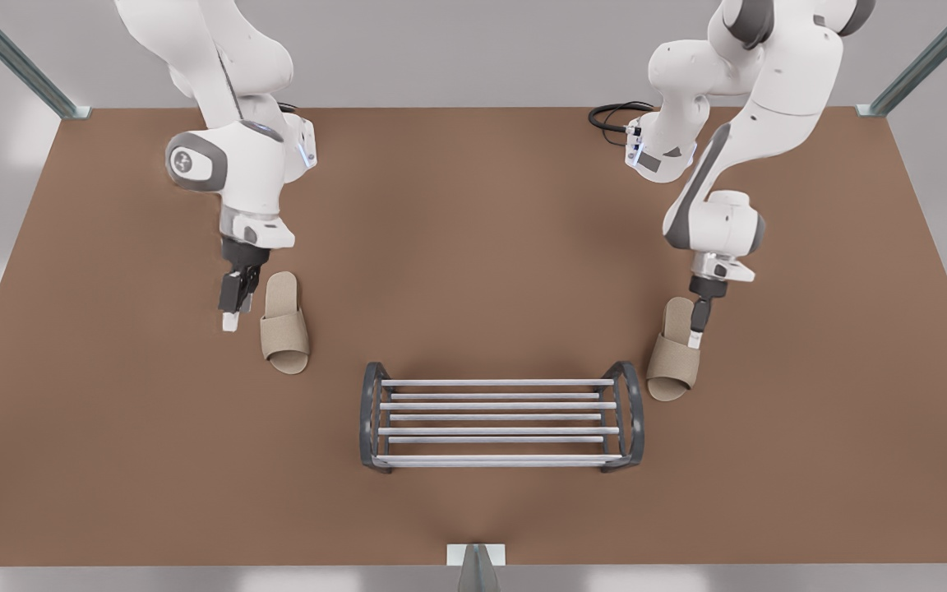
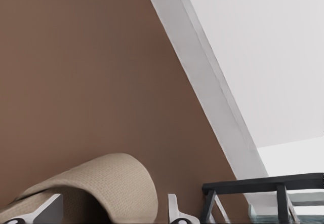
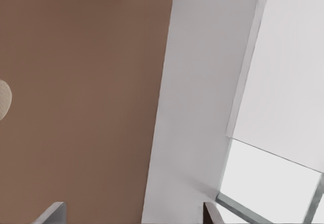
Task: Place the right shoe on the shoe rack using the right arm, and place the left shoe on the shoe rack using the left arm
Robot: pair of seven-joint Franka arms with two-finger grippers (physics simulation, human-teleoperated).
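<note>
Left hand (image 1: 694, 327) low, fingers spread, right hand (image 1: 233, 316) low, fingers apart

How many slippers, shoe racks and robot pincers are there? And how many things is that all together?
Slippers: 2, one beside the right pincer on the front view's left, one at the left pincer on the front view's right
Shoe rack: 1
Pincers: 2
Total: 5
</note>
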